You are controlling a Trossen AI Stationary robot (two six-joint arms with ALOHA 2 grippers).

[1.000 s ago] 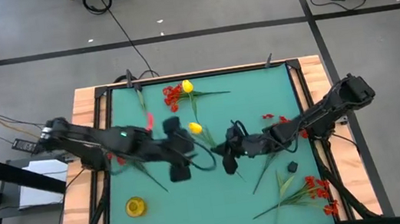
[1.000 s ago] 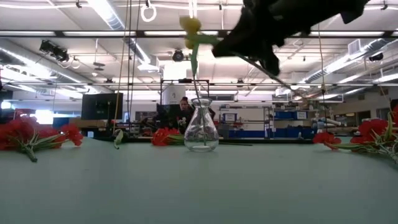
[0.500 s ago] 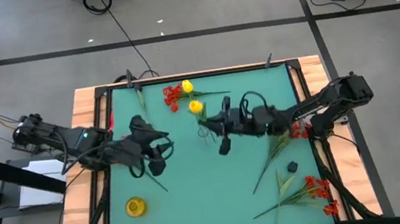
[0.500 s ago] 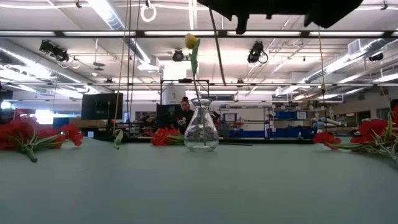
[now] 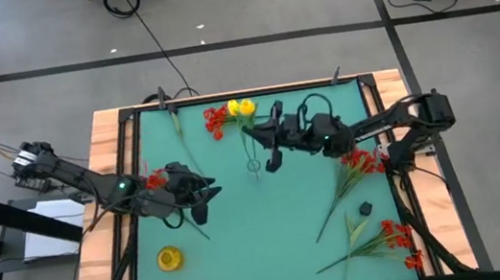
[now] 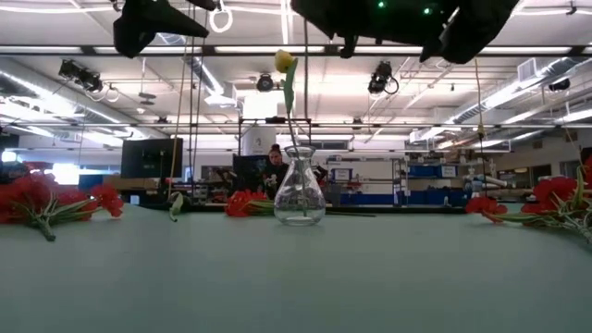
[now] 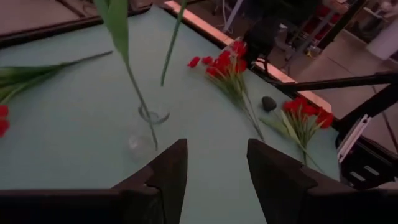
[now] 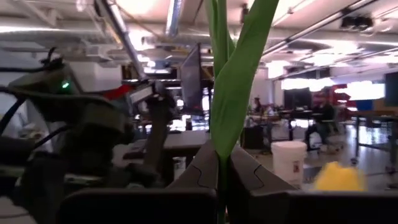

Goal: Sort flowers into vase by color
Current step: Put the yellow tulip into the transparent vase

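Green felt covers the counter [image 5: 245,247], and a clear glass vase [image 6: 300,192] stands near its middle with one yellow flower [image 6: 285,62] already upright in it. The right pincer [image 5: 271,152] hangs above the vase, clenched on the stem of a second yellow flower [image 5: 247,108]; in the right wrist view its green leaf [image 8: 239,81] rises straight from between the closed fingers, and the blossom seems to sit close beside the first one, though from above it is hard to tell them apart. The left pincer [image 7: 214,171] is released and holds nothing; it waits over the left part of the counter, looking across at the vase. Red flowers [image 5: 394,237] lie in bunches near the right edge, another red bunch [image 5: 216,120] lies at the far side, and a small yellow thing [image 5: 169,258] rests near the front left. For this step, I think the stem's lower end should be brought exactly over the narrow neck before going down, and kept vertical so the leaf does not catch the rim or push the light vase over. Release only when the stem stands well inside the glass.
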